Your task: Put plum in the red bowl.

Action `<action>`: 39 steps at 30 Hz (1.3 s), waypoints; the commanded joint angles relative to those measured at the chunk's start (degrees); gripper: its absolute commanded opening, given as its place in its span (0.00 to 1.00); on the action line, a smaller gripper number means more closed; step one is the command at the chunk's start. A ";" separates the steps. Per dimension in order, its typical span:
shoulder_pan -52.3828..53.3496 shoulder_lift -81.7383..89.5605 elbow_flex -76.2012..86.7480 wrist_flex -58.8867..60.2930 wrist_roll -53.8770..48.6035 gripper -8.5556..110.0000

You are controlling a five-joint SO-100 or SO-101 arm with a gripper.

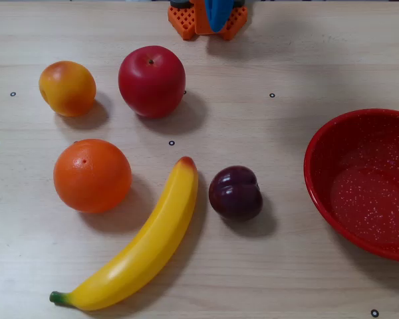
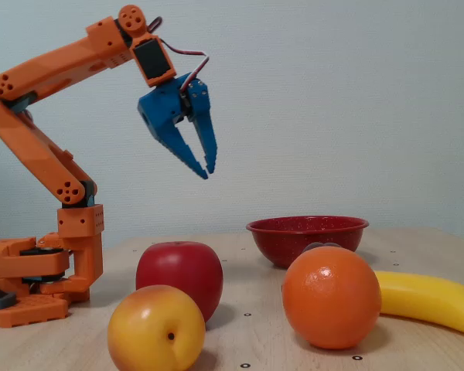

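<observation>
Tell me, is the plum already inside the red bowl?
No, in the overhead view the plum lies on the table beside the banana, apart from the red bowl.

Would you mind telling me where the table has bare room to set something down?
Bare wood lies between the apple and the bowl, and along the near edge below the plum. The left side is crowded: peach, orange, banana.
</observation>
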 commanded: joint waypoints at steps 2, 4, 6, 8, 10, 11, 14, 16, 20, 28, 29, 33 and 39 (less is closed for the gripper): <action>1.32 -3.60 -7.21 -0.88 -1.05 0.07; 1.67 -7.29 -9.14 -0.88 -1.23 0.07; 2.02 -10.90 -11.34 -0.62 -1.05 0.07; 2.46 -14.24 -13.45 -0.79 -1.05 0.07; 2.81 -17.49 -15.64 -0.88 -1.05 0.07; 2.90 -18.81 -16.52 -1.05 -1.05 0.07; 2.99 -22.50 -19.60 -1.32 -1.05 0.07; 2.99 -24.52 -21.36 -1.49 -1.23 0.07; 2.90 -28.04 -23.64 -1.76 -1.32 0.12; 3.25 -36.47 -28.56 3.60 -3.25 0.33; 3.34 -37.53 -28.74 3.78 -3.69 0.34; 3.60 -42.10 -29.79 2.20 -4.31 0.39; 3.78 -48.87 -32.61 -0.62 -5.71 0.44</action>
